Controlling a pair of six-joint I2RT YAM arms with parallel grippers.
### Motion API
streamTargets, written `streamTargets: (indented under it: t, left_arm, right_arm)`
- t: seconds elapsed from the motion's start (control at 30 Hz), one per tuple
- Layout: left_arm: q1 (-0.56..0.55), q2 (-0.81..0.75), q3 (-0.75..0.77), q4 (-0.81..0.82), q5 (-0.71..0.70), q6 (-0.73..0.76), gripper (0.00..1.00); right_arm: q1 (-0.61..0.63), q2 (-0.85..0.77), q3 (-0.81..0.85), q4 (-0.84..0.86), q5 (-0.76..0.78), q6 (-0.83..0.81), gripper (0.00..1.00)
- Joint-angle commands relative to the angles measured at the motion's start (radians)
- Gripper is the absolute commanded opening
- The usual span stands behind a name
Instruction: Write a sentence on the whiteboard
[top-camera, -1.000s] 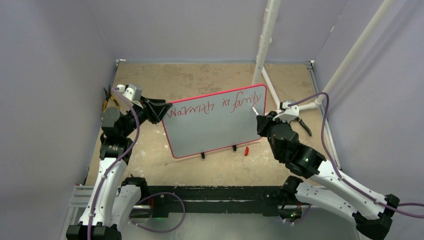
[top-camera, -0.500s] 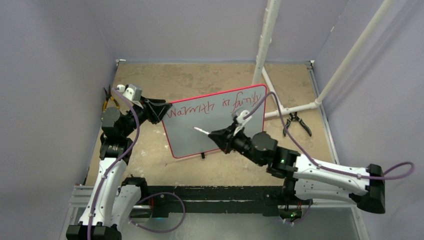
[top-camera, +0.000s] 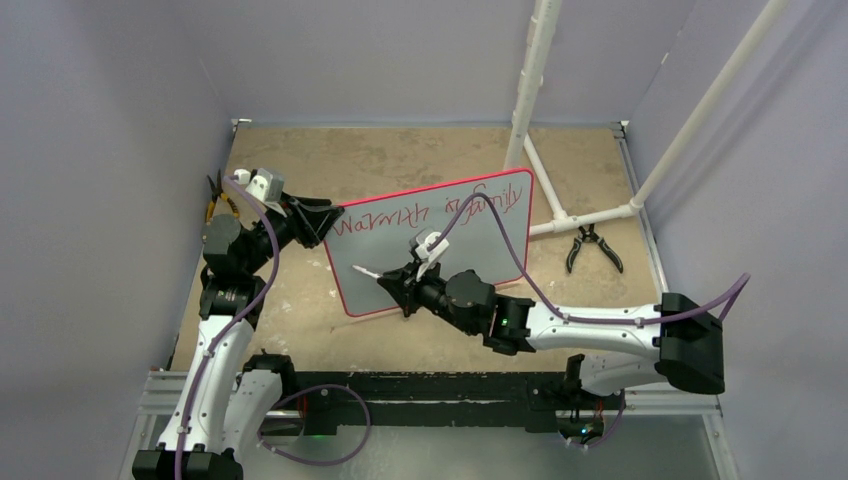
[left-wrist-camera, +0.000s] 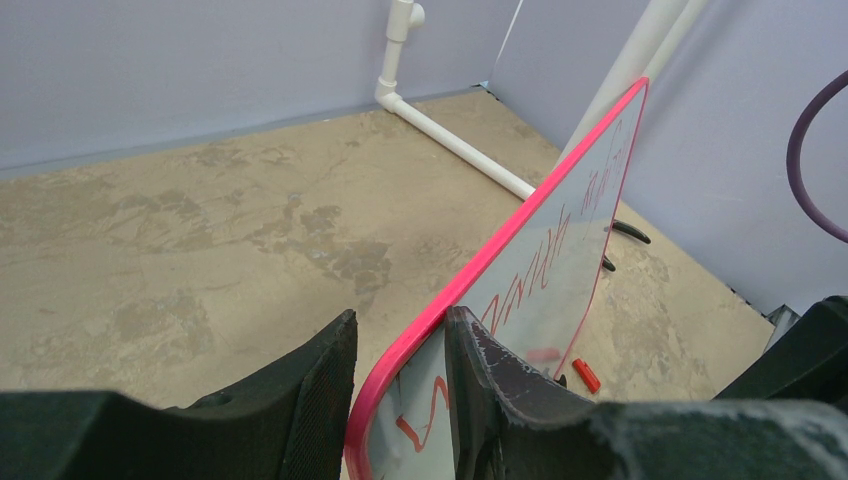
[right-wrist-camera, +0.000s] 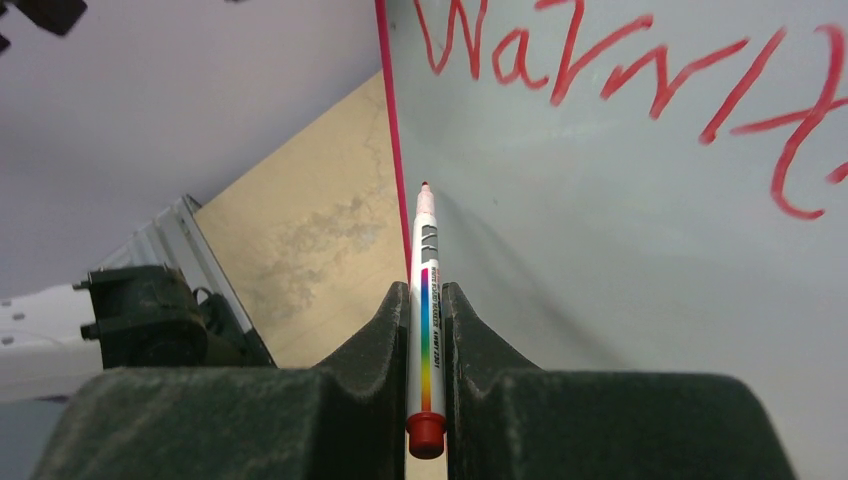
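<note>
Standing upright on the tan table (top-camera: 400, 160), the large white, red-rimmed whiteboard (top-camera: 385, 248) has its far-left corner pinched between the left gripper's (top-camera: 322, 218) jaws. The red handwritten sentence (top-camera: 430, 208) runs along its top. The right gripper (right-wrist-camera: 425, 290) clamps a white rainbow-striped marker (right-wrist-camera: 424, 250), tip near the board's left edge.

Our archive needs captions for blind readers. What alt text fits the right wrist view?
The right gripper, shut on a white marker with a rainbow stripe, aims its red tip at a blank area of the whiteboard beside its red rim. The sentence in red handwriting starts above, roughly "Warmth"; the table shows at left.
</note>
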Motion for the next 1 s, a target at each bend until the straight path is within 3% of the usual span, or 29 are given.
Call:
streamTargets:
  t: [0.0, 0.33, 0.97]
  left_arm:
    - [0.0, -0.01, -0.003, 0.018, 0.024, -0.008, 0.36]
    - [0.0, -0.012, -0.003, 0.018, 0.024, -0.008, 0.36]
    - [0.0, -0.01, -0.005, 0.023, 0.026, -0.01, 0.36]
  right_arm:
    - [0.003, 0.009, 0.061, 0.115, 0.074, -0.024, 0.0]
    - [0.002, 0.07, 0.095, 0.067, 0.152, -0.001, 0.0]
    - [0.011, 0.097, 0.019, -0.015, 0.07, 0.089, 0.0]
